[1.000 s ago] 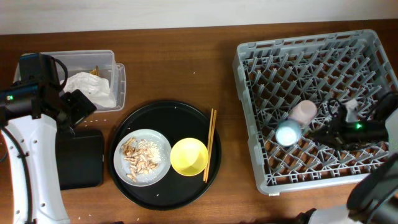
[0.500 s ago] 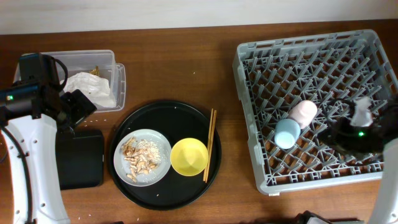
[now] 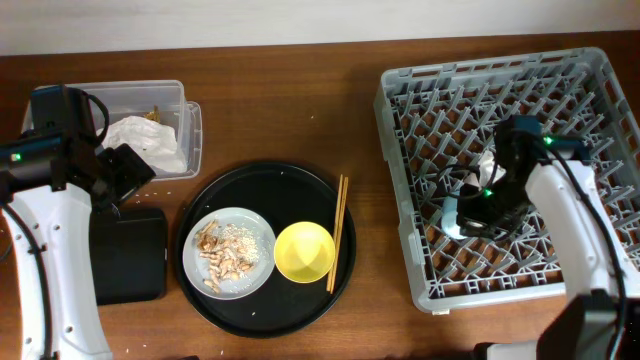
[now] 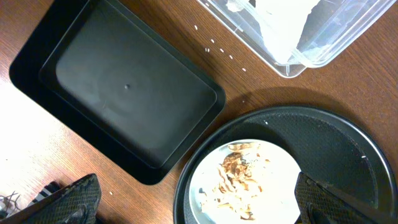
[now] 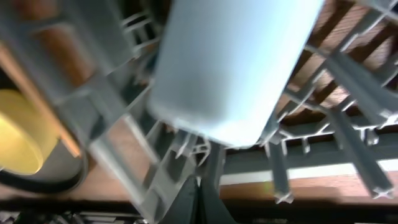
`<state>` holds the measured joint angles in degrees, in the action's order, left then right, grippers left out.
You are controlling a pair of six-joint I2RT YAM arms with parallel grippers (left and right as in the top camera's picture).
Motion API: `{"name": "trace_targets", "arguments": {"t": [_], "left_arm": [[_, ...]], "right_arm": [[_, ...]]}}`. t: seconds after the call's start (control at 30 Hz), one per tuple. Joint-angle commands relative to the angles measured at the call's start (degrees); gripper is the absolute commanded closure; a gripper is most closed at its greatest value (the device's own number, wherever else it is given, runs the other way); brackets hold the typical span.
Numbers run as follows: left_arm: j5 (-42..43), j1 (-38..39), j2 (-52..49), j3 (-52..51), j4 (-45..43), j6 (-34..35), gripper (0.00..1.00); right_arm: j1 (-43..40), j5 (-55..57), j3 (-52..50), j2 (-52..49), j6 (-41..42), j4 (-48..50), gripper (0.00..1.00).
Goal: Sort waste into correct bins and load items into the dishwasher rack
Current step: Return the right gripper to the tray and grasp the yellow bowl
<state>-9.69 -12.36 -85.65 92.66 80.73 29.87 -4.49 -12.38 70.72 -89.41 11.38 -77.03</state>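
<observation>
The grey dishwasher rack (image 3: 500,100) stands at the right. The light-blue cup (image 3: 453,215) lies in it; it fills the right wrist view (image 5: 230,68), blurred. My right gripper (image 3: 468,222) is shut and empty, low among the pegs right beside that cup (image 5: 202,199). My arm hides most of the pink cup. The grey plate (image 3: 250,235) with food scraps (image 3: 222,258), the yellow bowl (image 3: 304,252) and the chopsticks (image 3: 338,232) sit on the round black tray (image 3: 268,180). My left gripper (image 3: 125,170) is wide open to the left of the plate.
The clear box (image 3: 170,100) at the back left holds the white napkin (image 3: 145,140) and a gold wrapper (image 3: 153,113). The flat black tray (image 3: 130,255) lies in front of it, and also shows in the left wrist view (image 4: 124,93). Crumbs lie on the wood between them.
My right arm has swung left from the rack's right side to over the two cups, covering the pink one. The left arm has not moved.
</observation>
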Motion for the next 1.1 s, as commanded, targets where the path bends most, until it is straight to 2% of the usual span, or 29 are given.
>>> {"name": "trace_targets", "arguments": {"t": [0.0,0.4,0.63,0.77,0.87,1.0,1.07], "left_arm": [[-0.46,-0.07,0.48,-0.07,-0.09,0.72,0.01],[-0.46,-0.07,0.48,-0.07,-0.09,0.72,0.01],[-0.63,-0.17,0.48,-0.07,-0.09,0.72,0.01],[-0.63,-0.17,0.48,-0.07,-0.09,0.72,0.01],[-0.63,-0.17,0.48,-0.04,-0.09,0.72,0.01],[-0.63,-0.17,0.48,-0.07,-0.09,0.72,0.01],[-0.63,-0.17,0.48,-0.04,-0.09,0.72,0.01]], "right_arm": [[0.35,3.23,0.55,-1.84,1.81,2.82,0.96],[0.35,3.23,1.46,-1.7,2.19,13.6,0.96],[0.55,2.34,11.43,1.11,3.74,7.45,0.96],[4.0,-2.16,16.72,4.83,3.45,3.13,0.95],[10.08,-6.54,16.98,6.6,2.45,3.19,0.78],[22.14,-6.29,16.2,5.46,3.45,5.14,0.54],[29.35,-2.86,14.86,3.76,9.25,7.91,0.51]]}}
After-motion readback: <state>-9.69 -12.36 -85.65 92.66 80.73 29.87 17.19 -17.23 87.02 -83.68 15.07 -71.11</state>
